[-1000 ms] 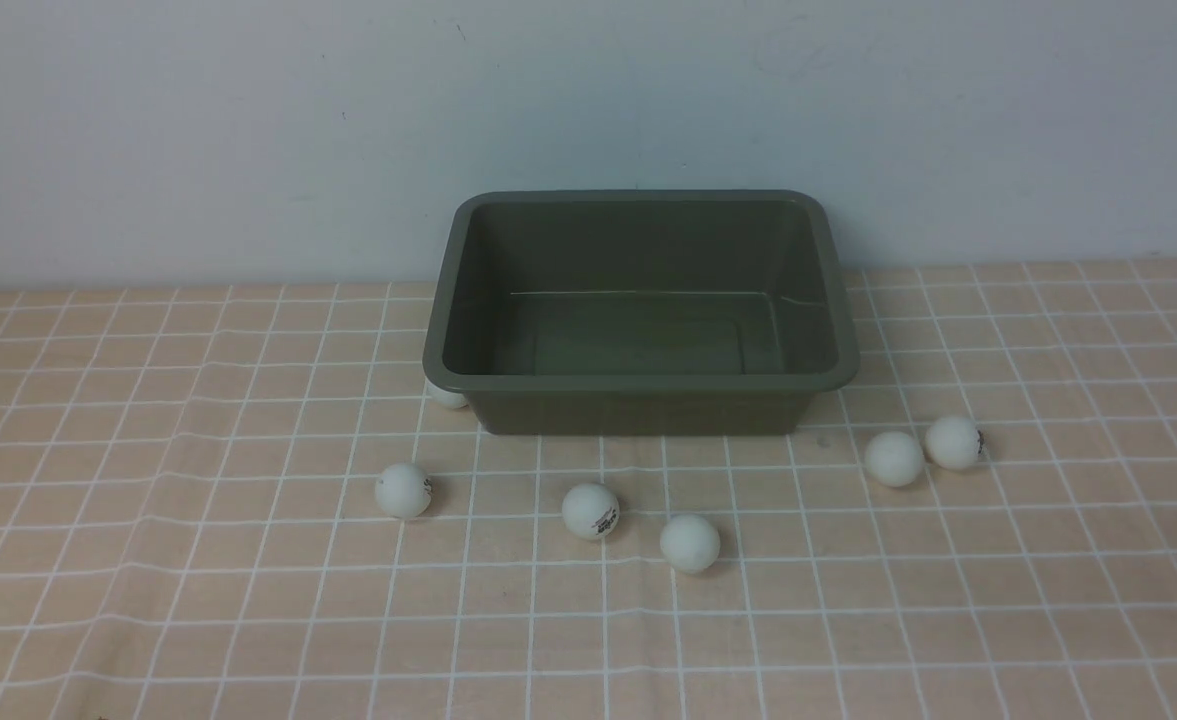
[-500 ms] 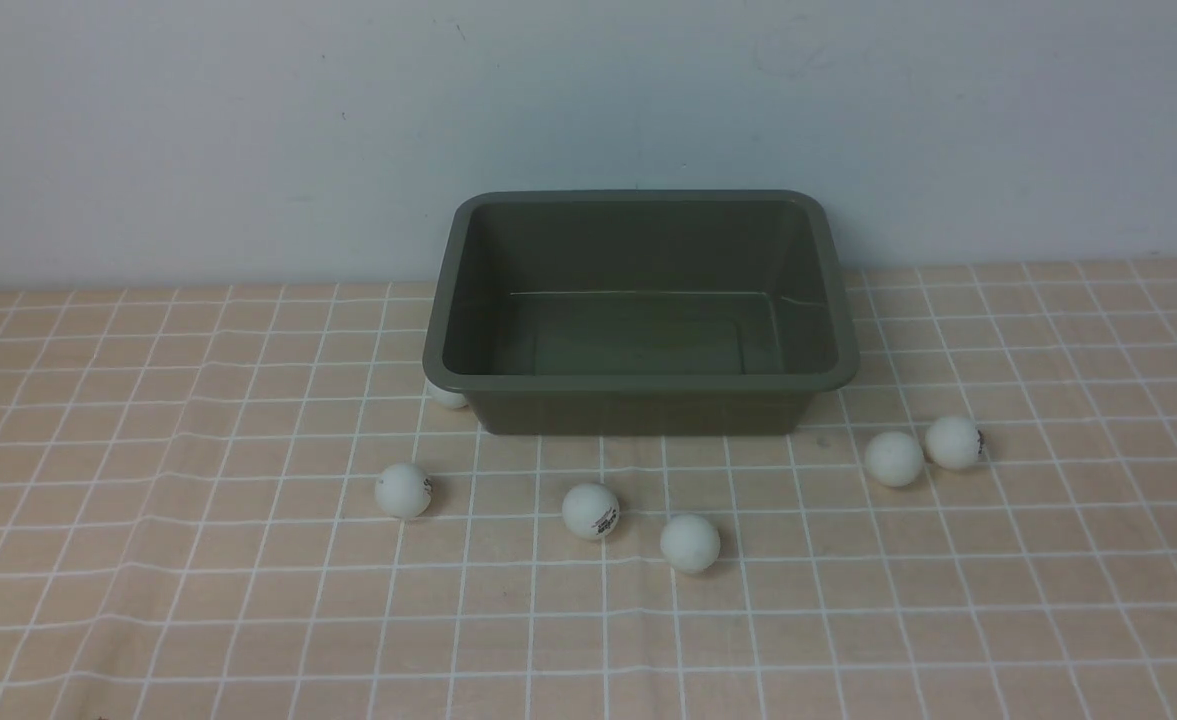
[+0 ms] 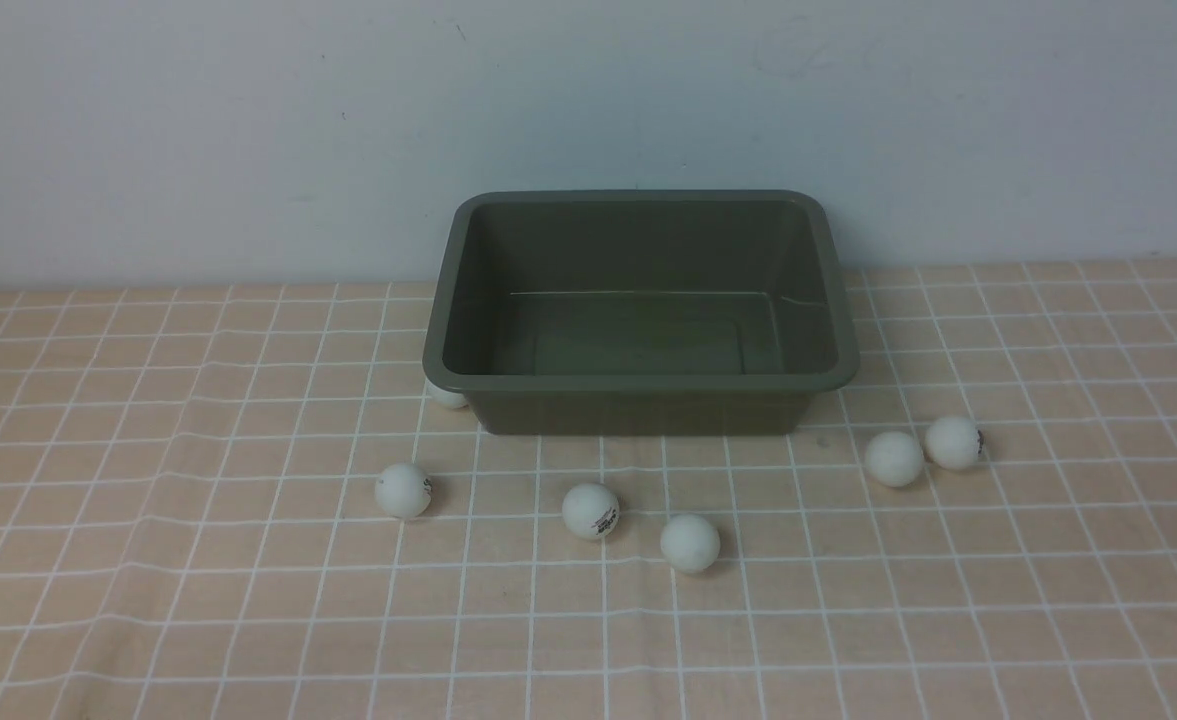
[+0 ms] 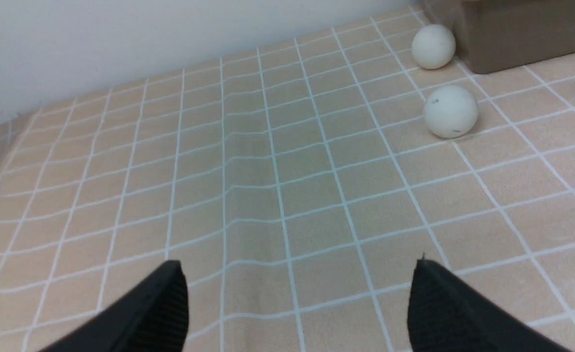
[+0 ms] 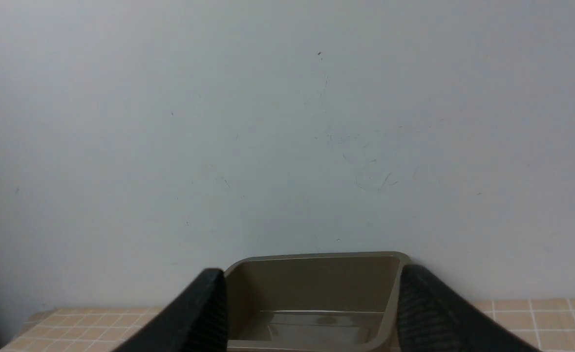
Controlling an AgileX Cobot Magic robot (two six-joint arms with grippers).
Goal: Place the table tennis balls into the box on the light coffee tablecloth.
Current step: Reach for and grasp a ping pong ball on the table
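only the grippers moved this past second: 6 table tennis balls [image 3: 590, 511] outside the empty box [image 3: 638, 408], left gripper [image 4: 298, 266] and right gripper [image 5: 311, 271] spread empty, picking not begun.

Six balls [image 3: 590, 511] lie on the tablecloth [image 3: 148, 600] before the box [image 3: 638, 410].

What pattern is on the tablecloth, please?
The tablecloth is peach-beige with a thin white grid, clearest in the front view.

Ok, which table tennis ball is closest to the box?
The table tennis ball at the box's front-left corner, half hidden under its rim. The other five lie apart from it on the tablecloth.
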